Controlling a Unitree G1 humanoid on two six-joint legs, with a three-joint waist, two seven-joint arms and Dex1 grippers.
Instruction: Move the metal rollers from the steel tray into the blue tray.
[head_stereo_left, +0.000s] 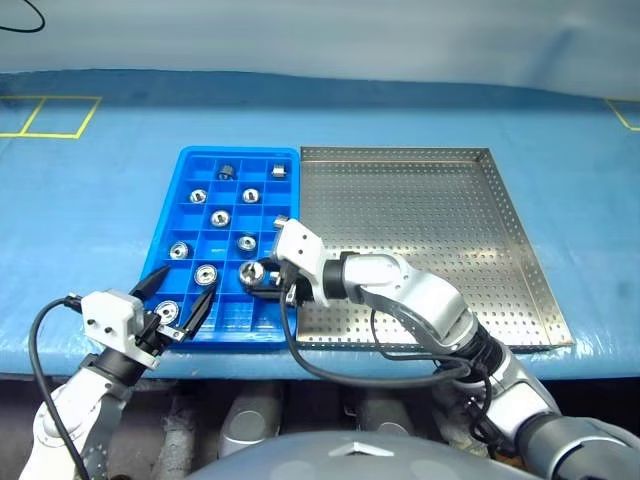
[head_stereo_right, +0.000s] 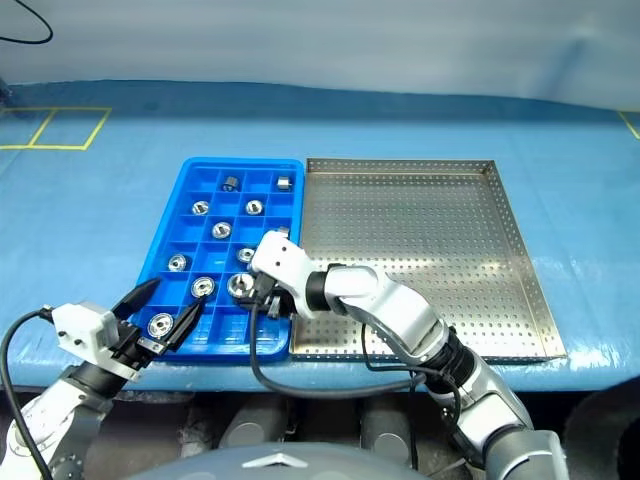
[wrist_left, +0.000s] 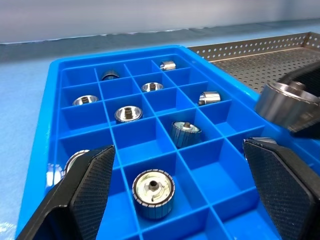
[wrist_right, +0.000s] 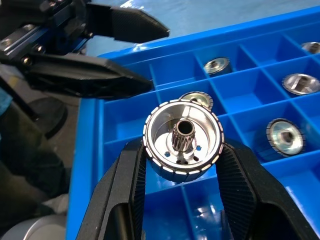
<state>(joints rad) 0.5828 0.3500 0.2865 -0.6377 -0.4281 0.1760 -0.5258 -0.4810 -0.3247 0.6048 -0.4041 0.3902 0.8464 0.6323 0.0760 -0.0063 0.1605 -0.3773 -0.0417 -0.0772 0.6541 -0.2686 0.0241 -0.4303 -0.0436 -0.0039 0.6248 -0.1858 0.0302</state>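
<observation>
L gripper (head_stereo_left: 178, 303) sits at the near-left corner of the blue tray (head_stereo_left: 190, 160), fingers spread wide, nothing between them; a roller lies in the cell just under/behind its tips. R gripper (head_stereo_left: 262, 285) is over the tray's near-right cells, fingers clamped on the held roller (wrist_right: 183, 138), pinched across its ribbed rim w/ open cup face & centre stub turned toward the wrist cam. Judgement: this is the place step, roller carried over, not yet released. To do it well: pick an empty cell, several near ones look free, esp. near-right; bring the roller square over that cell, not over a divider wall, since the cell is barely wider than the part and a rim catching on a wall will tip it or bounce it into a neighbour. Lower until it's inside the walls before opening, then open slowly & lift straight up so the fingers don't drag it out. L gripper is close by, so keep the two apart; its fingers are near the R arm's path. Further back, approx. nine rollers (head_stereo_left: 221, 217) already sit one per cell, scattered through mid & far rows. Steel tray (head_stereo_left: 520, 250) touches the blue one's right side, its perforated floor showing no rollers, so prob. this is the last one.
</observation>
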